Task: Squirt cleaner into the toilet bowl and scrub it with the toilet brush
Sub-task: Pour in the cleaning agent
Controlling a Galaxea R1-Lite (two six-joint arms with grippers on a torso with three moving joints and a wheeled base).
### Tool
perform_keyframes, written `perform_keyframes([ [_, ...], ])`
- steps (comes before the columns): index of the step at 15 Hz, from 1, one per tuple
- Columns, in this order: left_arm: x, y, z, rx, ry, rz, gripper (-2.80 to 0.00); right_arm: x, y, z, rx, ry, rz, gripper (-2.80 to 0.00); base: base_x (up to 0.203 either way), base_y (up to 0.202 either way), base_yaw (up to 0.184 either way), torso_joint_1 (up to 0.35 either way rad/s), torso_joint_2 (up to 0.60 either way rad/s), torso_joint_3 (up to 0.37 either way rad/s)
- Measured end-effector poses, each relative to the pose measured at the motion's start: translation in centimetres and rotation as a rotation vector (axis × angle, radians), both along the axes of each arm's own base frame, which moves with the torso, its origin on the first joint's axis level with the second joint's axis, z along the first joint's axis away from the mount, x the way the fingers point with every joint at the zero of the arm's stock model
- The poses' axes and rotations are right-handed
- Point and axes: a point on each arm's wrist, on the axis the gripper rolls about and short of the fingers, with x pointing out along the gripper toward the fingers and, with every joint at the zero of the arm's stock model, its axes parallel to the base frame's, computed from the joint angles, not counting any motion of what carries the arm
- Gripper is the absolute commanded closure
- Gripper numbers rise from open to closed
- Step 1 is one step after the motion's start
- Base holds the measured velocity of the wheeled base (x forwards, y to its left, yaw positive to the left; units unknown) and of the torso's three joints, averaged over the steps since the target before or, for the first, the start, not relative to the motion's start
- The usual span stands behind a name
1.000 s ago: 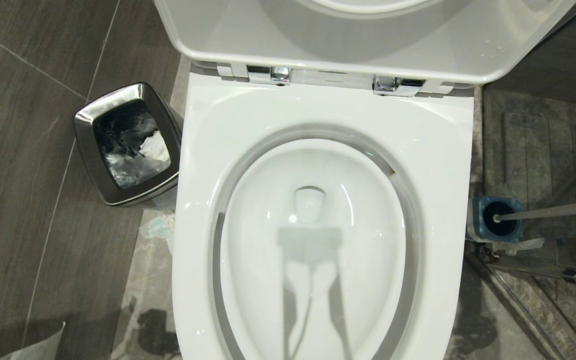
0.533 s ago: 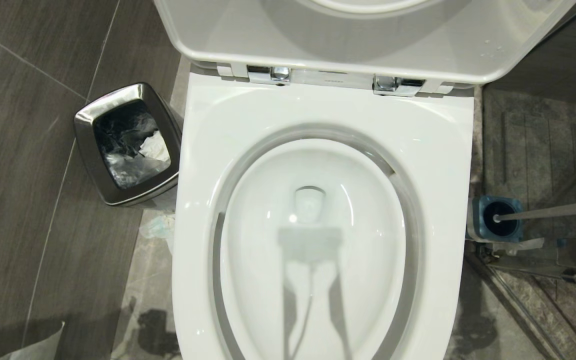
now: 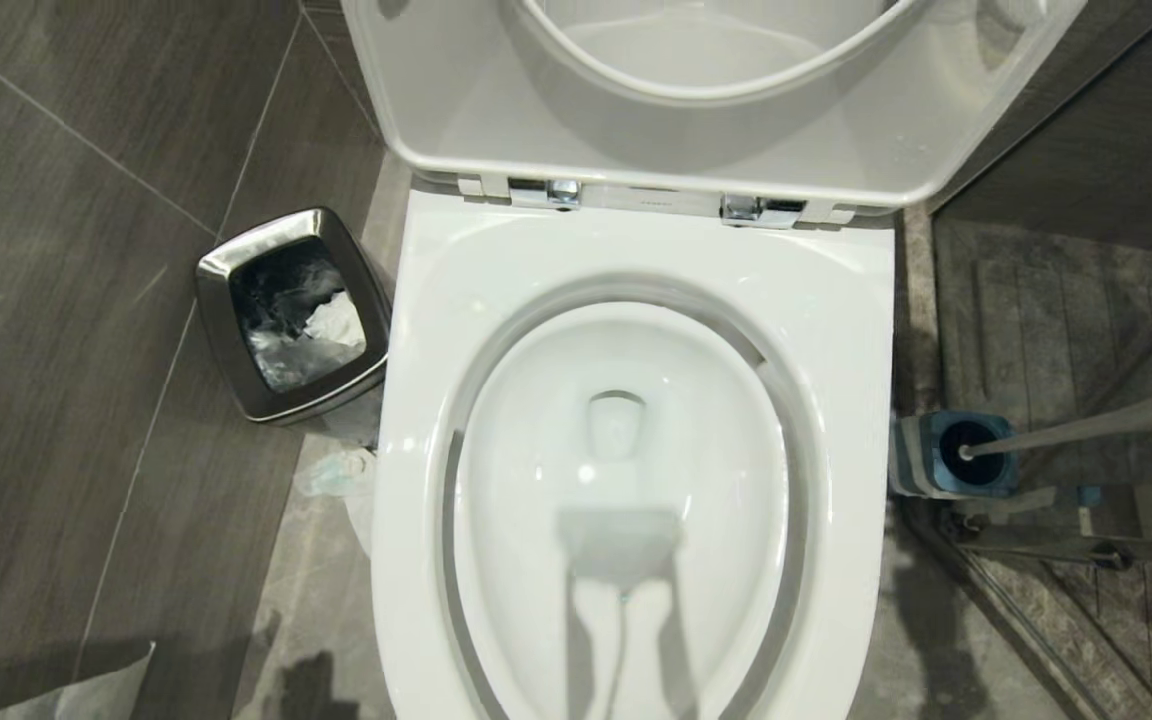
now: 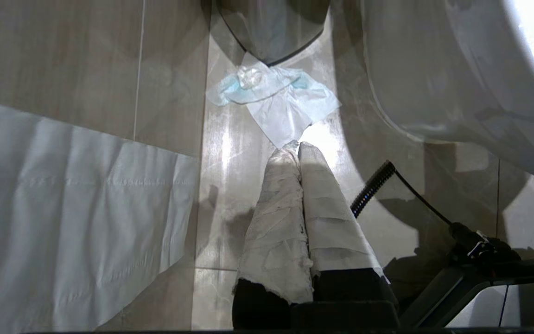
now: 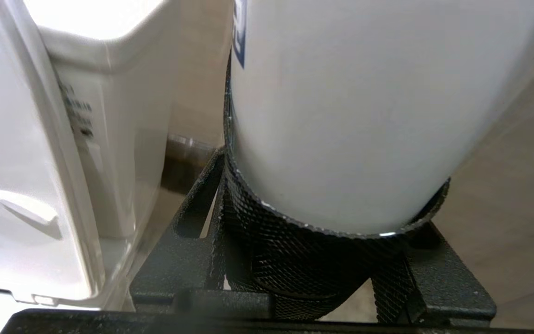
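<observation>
The grey tiled floor [image 3: 66,300] is surrounding the toilet bowl [image 3: 636,290], whose lid is standing raised. A steel waste bin [image 3: 291,315] is sitting just beside it on the left. The toilet brush [image 3: 1086,425] is resting in its blue holder [image 3: 921,460] on the right. The right gripper [image 5: 332,260] is clasping a white bottle [image 5: 355,106]. The left gripper [image 4: 297,150] is hanging near the floor, fingers pressed together, above a crumpled tissue [image 4: 276,102].
</observation>
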Motion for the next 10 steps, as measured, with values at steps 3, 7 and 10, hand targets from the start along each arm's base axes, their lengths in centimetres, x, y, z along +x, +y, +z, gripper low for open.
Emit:
perform_keyframes([
  [3,0.0,0.0,0.0,0.000,0.000,0.001,0.00,0.0,0.0,-0.1,0.004,0.005,-0.004,0.00,0.000,0.000,0.000,0.002,0.00,0.203],
  [7,0.0,0.0,0.0,0.000,0.000,0.010,0.00,0.8,-0.2,-1.1,0.063,0.123,-0.048,0.00,0.000,0.000,0.000,-0.002,0.00,0.202],
  [10,0.0,0.0,0.0,0.000,0.000,0.011,0.00,1.2,-0.2,-1.7,0.096,0.187,-0.027,0.00,0.000,0.000,0.000,0.000,0.00,0.201],
])
